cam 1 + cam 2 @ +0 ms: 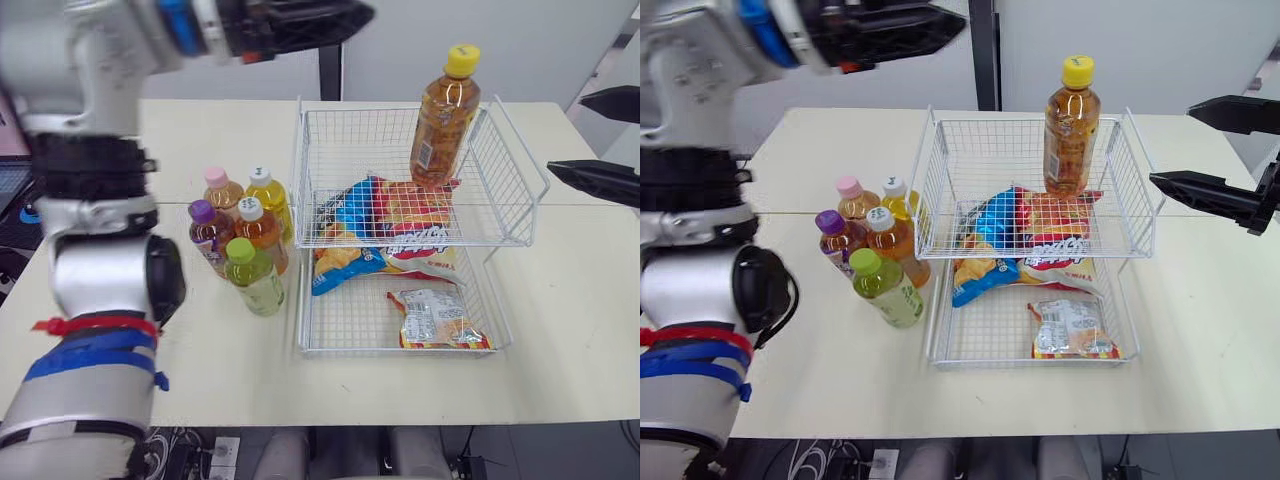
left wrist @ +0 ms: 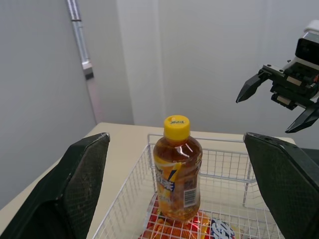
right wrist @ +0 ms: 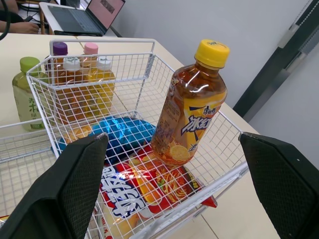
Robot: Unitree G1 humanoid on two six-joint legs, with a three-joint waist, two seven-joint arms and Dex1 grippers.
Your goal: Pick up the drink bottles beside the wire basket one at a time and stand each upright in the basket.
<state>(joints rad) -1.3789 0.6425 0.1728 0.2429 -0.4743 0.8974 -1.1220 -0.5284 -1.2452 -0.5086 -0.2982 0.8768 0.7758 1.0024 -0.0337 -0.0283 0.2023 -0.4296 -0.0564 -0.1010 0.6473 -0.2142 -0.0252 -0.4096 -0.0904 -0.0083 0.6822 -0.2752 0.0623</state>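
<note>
On the basket's [image 1: 380,110] upper tier one bottle [image 1: 444,118] stands upright; five bottles [image 1: 245,245] cluster just beside it. Left gripper [image 1: 345,20] and right gripper [image 1: 1173,144] hang open and empty, so the next pickup probably calls for the left to descend onto that cluster.

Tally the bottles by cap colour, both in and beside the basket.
Yellow cap: 1, in the basket
Pink cap: 1
White cap: 2
Purple cap: 1
Green cap: 1
Total: 6 bottles
</note>
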